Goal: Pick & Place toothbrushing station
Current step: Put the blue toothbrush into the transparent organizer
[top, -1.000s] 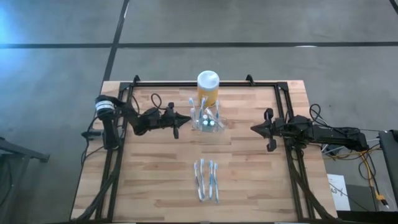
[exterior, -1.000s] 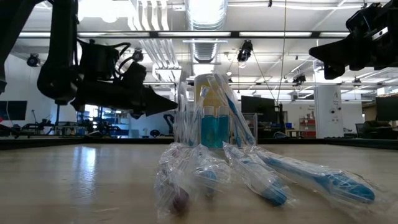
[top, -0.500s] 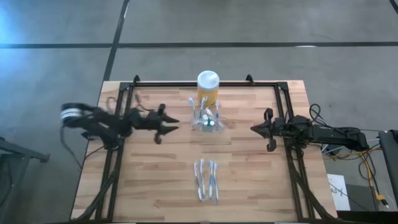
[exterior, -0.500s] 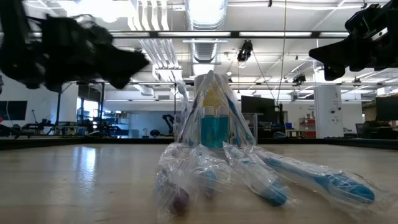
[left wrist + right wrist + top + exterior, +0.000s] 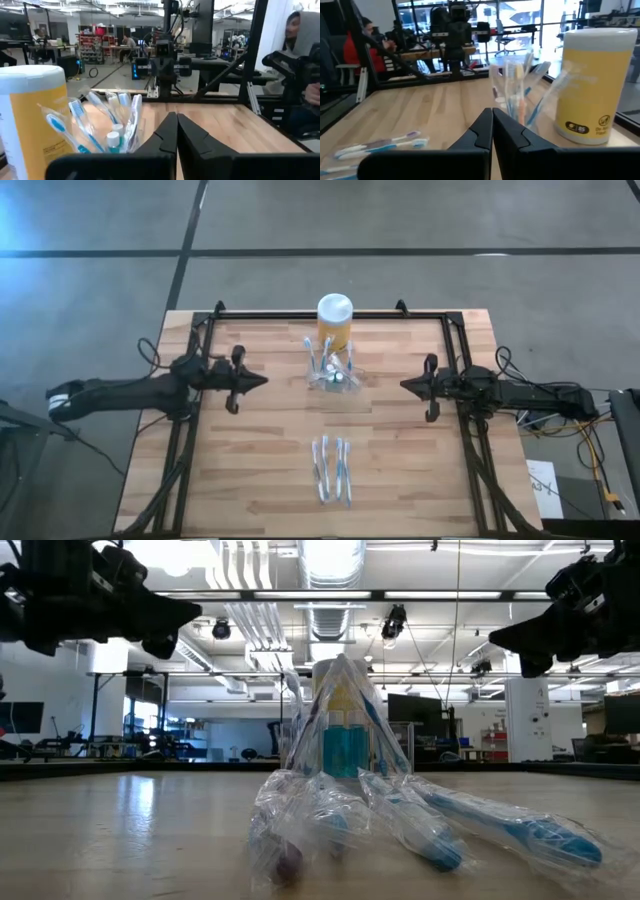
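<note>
The toothbrushing station (image 5: 332,372) sits at the desk's (image 5: 250,480) far middle, just before the yellow jar (image 5: 334,320), between both arms. Left end effector (image 5: 258,381) hangs well to its left, clenched, gripping nothing. Right end effector (image 5: 407,386) waits off to its right, likewise clenched and empty.

Ahead of me a yellow jar (image 5: 334,323) with a white lid stands upright near the far edge of the wooden table (image 5: 250,470). Nearer the front edge lie several wrapped toothbrushes (image 5: 332,468), side by side in clear plastic, well apart from the jar. Past the table, a person in red (image 5: 355,42) sits in the room.
</note>
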You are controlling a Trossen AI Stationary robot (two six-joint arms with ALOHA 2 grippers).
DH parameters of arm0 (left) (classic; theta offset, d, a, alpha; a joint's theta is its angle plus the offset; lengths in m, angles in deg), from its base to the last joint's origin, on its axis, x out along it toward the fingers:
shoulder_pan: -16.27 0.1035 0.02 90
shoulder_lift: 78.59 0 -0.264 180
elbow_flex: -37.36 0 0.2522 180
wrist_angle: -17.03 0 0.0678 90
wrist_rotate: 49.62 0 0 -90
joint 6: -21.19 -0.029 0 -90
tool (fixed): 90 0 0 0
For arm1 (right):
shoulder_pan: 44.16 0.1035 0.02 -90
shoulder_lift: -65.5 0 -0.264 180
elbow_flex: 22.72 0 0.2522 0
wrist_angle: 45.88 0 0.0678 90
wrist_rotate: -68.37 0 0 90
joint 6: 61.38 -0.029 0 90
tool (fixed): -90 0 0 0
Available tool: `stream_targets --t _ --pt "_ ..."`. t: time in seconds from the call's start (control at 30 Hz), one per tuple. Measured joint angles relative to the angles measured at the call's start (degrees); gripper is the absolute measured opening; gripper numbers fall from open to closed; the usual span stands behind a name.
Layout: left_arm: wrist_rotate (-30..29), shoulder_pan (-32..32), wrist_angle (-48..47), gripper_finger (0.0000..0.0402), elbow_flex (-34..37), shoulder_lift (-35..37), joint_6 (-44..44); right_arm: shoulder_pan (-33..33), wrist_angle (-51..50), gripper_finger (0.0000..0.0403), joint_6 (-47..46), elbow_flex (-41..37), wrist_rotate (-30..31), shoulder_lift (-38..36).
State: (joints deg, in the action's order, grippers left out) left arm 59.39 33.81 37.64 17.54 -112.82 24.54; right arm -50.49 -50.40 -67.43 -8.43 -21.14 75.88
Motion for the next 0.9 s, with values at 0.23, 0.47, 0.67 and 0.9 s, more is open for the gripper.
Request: stream_targets --t 0.23,0.47,0.67,0.9 --pt "0.52 0.00 -14.67 0.0002 0.01 9.68 -4.10 0.11 5.06 0.0008 -3.31 0.00 0.00 3.27" --pt "0.93 0.00 -23.06 0.0001 2.13 20.32 -5.10 0.11 4.81 0.0008 -6.83 0.00 0.04 6.38" --pt "1.08 -0.02 -29.52 0.0001 3.17 28.76 -5.66 0.11 4.92 0.0008 -9.62 0.00 -1.29 8.41" --pt "1.52 -0.02 -30.68 0.0007 5.53 33.95 -2.93 0.80 6.80 0.0008 -19.86 0.51 -2.95 11.86"
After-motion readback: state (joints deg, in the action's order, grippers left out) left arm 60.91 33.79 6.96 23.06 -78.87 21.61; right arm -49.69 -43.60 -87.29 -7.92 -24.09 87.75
